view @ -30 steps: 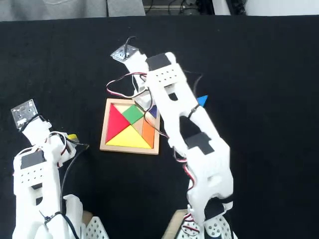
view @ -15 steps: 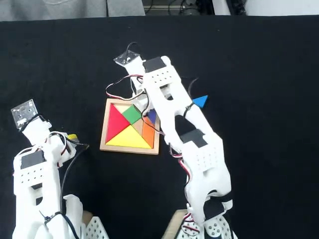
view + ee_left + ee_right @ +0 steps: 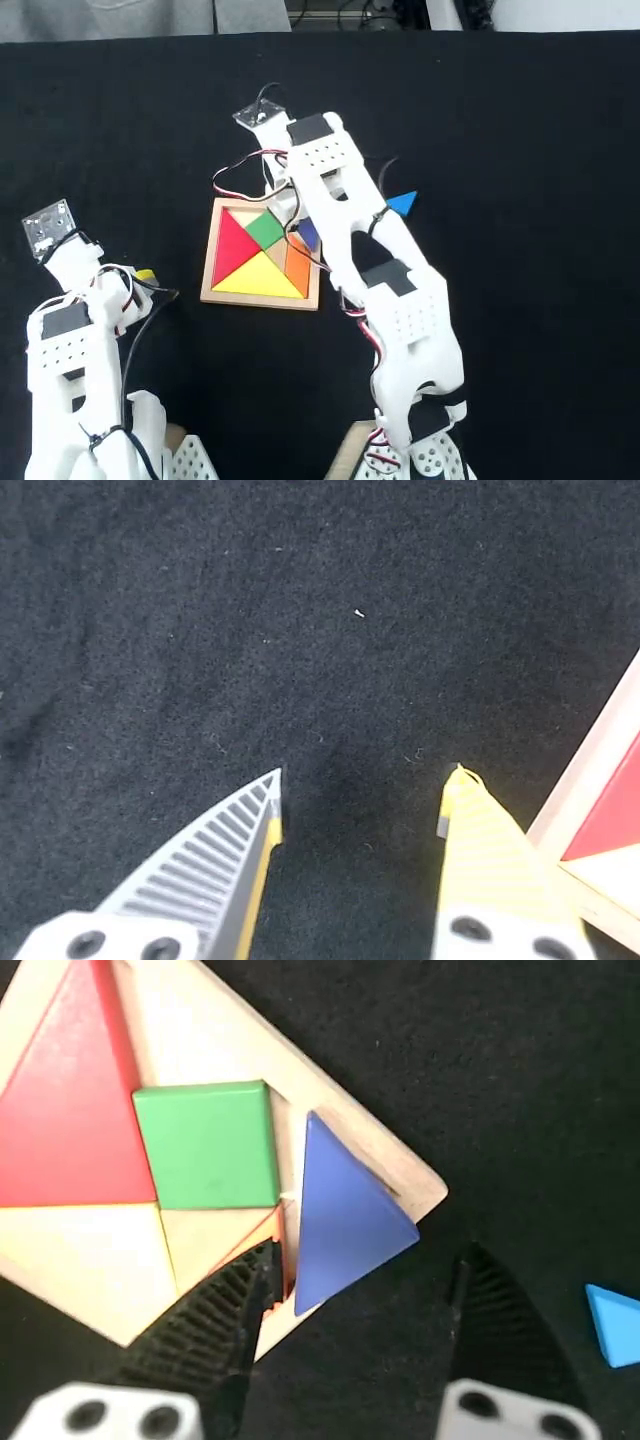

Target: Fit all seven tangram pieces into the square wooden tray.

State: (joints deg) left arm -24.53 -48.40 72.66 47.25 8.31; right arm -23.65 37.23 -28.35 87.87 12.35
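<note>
Square wooden tray (image 3: 207,262) mid-table on black cloth (image 3: 520,150), holding large red triangle (image 3: 232,245), green square (image 3: 265,229), yellow triangle (image 3: 258,277) and orange piece (image 3: 297,265). Dark blue triangle (image 3: 340,1210) askew across its far right corner rim, between right gripper's (image 3: 360,1280) parted fingers. Small light blue triangle (image 3: 402,203) well apart. Left gripper (image 3: 360,790) spread, empty, near tray's left edge.

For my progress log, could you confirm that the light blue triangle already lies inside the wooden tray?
Not quite: the light blue triangle lies on the black cloth outside the wooden tray, as the high view shows.
</note>
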